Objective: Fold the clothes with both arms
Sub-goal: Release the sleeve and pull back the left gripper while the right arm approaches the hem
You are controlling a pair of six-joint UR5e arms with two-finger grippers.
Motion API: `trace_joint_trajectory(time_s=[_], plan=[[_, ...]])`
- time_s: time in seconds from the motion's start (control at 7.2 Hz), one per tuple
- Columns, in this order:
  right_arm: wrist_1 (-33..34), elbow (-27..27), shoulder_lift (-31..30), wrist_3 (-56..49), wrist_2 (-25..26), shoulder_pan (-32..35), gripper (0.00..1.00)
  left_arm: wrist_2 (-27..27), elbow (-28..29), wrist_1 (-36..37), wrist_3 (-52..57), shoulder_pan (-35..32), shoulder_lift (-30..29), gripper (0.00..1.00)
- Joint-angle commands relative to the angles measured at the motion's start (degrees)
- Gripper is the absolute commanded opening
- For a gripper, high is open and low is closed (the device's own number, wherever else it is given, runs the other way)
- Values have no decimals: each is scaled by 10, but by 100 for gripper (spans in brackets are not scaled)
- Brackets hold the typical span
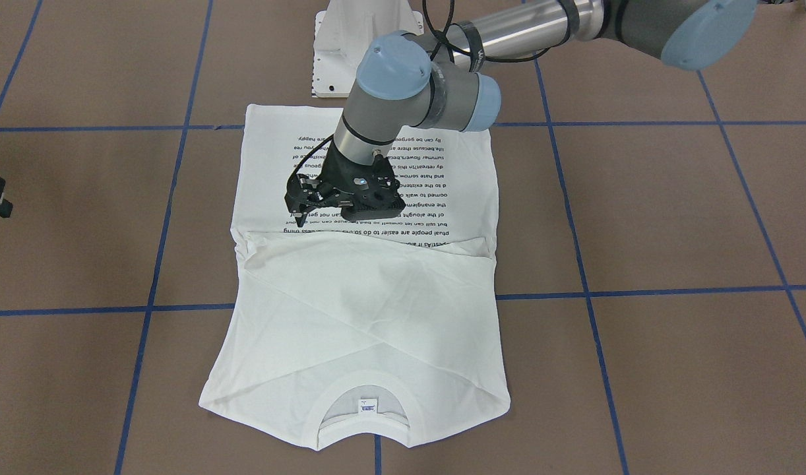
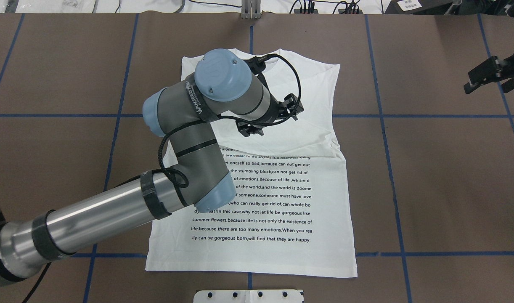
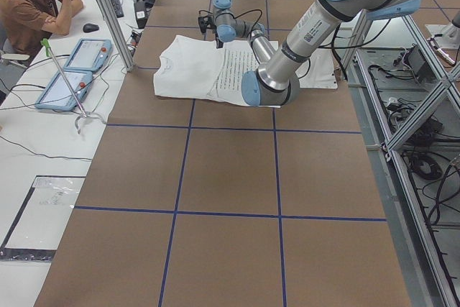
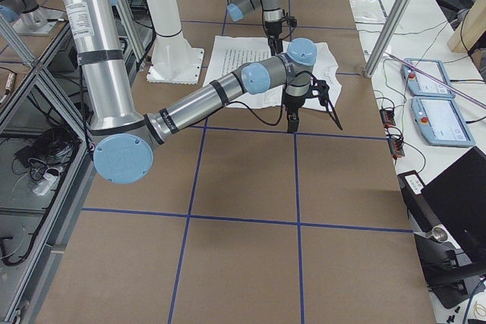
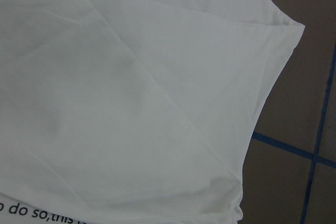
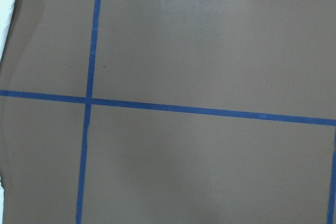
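Quick note from my remote session on the shirt fold. The shirt (image 1: 376, 297) lay flat on the table (image 1: 673, 211) in front of the base (image 1: 350, 59). Its hem was toward the robot, its collar (image 1: 363, 389) at the far end, and the text (image 2: 265, 202) faced up on the near half. Both sleeves were tucked across the collar half, forming a crossed white panel whose edge ran straight over the top of the text. I took that to mean the side folds were done and the lengthwise fold came next.

The left gripper (image 2: 274, 115) hung over the middle of the shirt, just past that panel edge and pointing down. Its jaws looked spread wide with nothing in them. The left wrist view showed mostly plain cloth and a corner of the shirt, so I read it as lined up above the fabric without touching it.

The right gripper (image 2: 492, 75) was well off to the side over bare table, though I couldn't tell whether it was parked there or on the move. Its jaws were apart. Its wrist view showed only the table and a sliver of white at the edge.

My guess was that both arms would need the hem corners next.
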State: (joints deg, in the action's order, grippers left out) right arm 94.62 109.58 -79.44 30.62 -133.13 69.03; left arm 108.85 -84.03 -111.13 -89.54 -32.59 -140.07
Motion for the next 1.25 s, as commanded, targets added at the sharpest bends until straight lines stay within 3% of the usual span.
trace_joint_trajectory(time_s=[0.0,0.28,0.42,0.69,0.83,1.11], plan=[[-93,43,-15,213,42,-111,100,1,-184,93,127,-18,141,100],[-95,113,-41,350,106,-232,100,8,-269,150,201,-35,196,100],[-101,134,-43,437,183,-320,100,8,-296,152,202,-34,218,100],[-168,136,-70,566,302,-472,100,11,-355,153,203,-34,275,100],[-167,135,-72,604,347,-523,100,11,-359,153,202,-34,278,100],[-167,132,-79,635,350,-572,99,15,-358,154,202,-33,278,100]])
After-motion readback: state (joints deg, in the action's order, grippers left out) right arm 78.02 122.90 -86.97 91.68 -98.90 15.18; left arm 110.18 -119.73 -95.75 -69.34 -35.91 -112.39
